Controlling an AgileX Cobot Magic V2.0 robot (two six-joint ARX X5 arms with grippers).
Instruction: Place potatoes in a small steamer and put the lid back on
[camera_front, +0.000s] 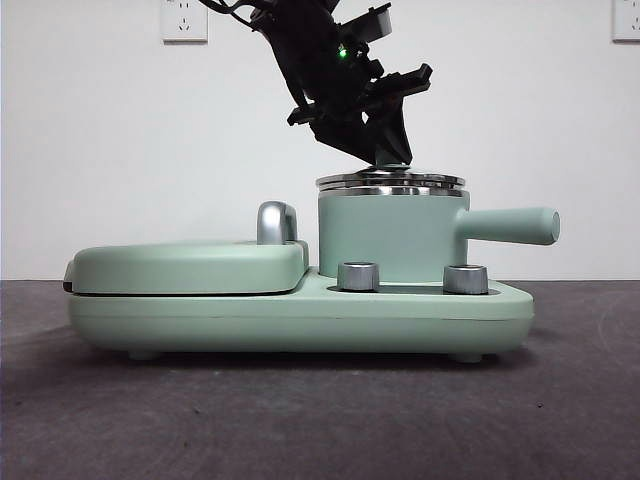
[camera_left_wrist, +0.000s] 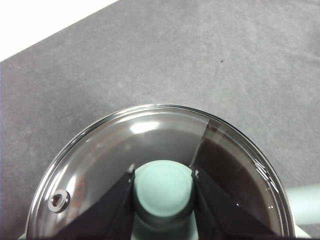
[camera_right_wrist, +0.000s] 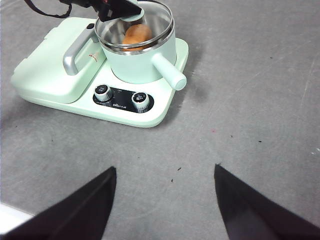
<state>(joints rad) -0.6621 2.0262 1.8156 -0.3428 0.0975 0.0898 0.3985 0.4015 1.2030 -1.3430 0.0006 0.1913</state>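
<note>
Grey desk (camera_right_wrist: 260, 100) carries the mint-green cooker base (camera_front: 300, 315), flat griddle cover (camera_front: 190, 265) on one side, two steel dials (camera_front: 359, 276) in front. Small steamer (camera_front: 392, 238) sits on the base beside the griddle, side handle pointing away from it. Lid (camera_front: 391, 182) rests on the steamer rim. Left hand (camera_left_wrist: 163, 176) is above it, jaws clamped on the lid's green knob (camera_left_wrist: 163, 187). Potato (camera_right_wrist: 137, 34) lies inside the steamer, seen through the glass. Right hand (camera_right_wrist: 165, 172) hangs over bare desk, well apart, jaws part open, holding nothing.
</note>
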